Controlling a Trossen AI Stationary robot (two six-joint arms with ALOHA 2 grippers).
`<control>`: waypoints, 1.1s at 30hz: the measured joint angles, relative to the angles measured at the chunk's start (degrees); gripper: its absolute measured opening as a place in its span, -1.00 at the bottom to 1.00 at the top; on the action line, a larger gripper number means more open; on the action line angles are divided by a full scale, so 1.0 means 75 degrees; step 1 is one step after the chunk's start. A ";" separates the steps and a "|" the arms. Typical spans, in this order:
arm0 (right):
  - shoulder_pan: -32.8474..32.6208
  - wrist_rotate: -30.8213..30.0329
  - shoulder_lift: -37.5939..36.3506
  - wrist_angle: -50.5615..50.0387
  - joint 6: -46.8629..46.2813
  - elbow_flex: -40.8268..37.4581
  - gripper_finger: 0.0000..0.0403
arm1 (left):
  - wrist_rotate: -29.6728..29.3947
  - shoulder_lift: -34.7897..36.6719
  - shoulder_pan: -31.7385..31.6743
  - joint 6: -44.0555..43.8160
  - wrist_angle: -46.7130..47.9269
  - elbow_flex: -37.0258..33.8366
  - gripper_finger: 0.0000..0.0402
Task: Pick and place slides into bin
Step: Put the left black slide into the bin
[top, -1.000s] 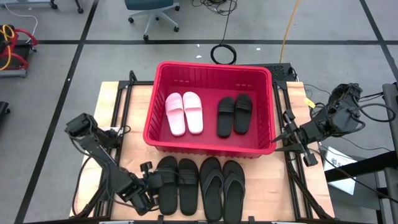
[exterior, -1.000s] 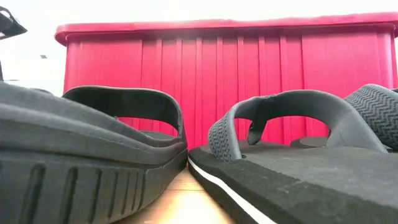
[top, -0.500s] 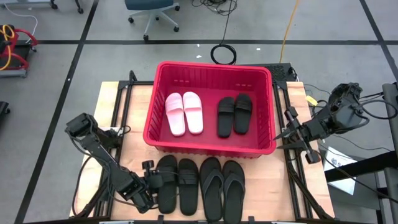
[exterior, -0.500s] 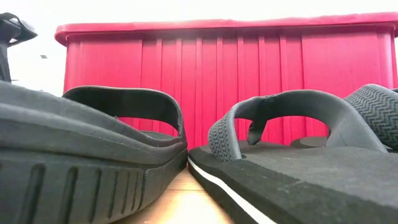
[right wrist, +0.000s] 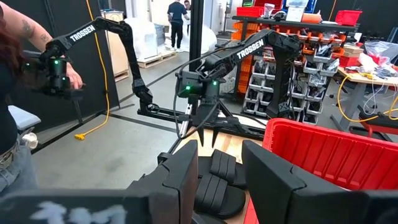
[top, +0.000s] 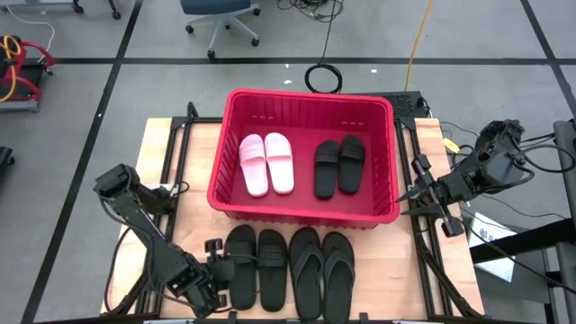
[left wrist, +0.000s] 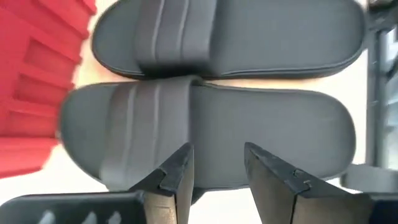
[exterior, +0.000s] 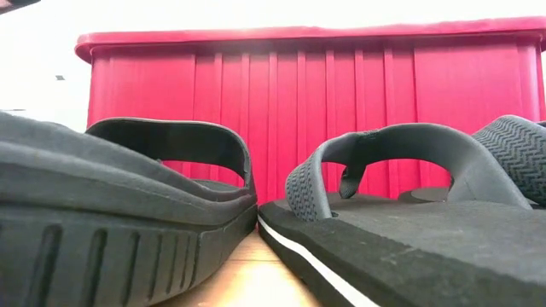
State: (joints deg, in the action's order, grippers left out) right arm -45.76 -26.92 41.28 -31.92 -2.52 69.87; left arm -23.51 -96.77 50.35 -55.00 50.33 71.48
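The red bin [top: 306,94] stands at the table's far middle. A white pair of slides [top: 266,164] and a black pair [top: 339,166] lie flat on its floor. Near the front edge lie two black wide-strap slides [top: 241,268] [top: 273,268] and a black flip-flop pair [top: 322,273], soles down. My left gripper [top: 218,259] hangs open, pointing steeply down over the leftmost slide [left wrist: 205,134], the fingers spaced along its left edge, apart from it. My right gripper [top: 409,195] waits open and level, right of the bin.
In the low view the bin's ribbed wall [exterior: 341,102] rises behind the slide [exterior: 102,196] and flip-flop [exterior: 409,213]. Bare wood [top: 180,171] lies left of the bin. A person [right wrist: 18,93] stands beyond the table's left side. An office chair [top: 220,18] is behind.
My left gripper has risen over the leftmost slide, almost leaving the top of the low view, and has rolled a little. It has stayed open. The slides have not moved.
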 joint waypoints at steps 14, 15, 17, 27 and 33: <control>0.0000 -0.0002 -0.0023 0.0002 0.0052 0.0000 -0.42 | 0.0073 -0.0938 -0.0011 0.0720 0.0622 0.0000 -0.31; 0.0000 -0.0002 -0.0026 0.0000 0.0052 0.0000 -0.42 | 0.0070 -0.1006 -0.0008 0.0691 0.0657 0.0002 -0.31; 0.0000 0.0000 -0.0035 0.0000 0.0055 0.0000 -0.42 | 0.0063 -0.1089 -0.0041 0.0524 0.0884 0.0006 -0.31; 0.0000 0.0000 -0.0038 0.0000 0.0038 0.0000 -0.42 | -0.0244 -0.1122 -0.0081 -0.0138 0.2618 0.0053 -0.31; 0.0000 0.0000 -0.0038 -0.0003 0.0038 0.0000 -0.42 | -0.0449 -0.1122 -0.0081 -0.0359 0.2827 0.0055 -0.31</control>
State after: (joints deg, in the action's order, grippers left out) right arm -45.76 -26.92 40.99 -31.94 -2.24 69.87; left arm -26.87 -105.19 49.74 -57.70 71.53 71.90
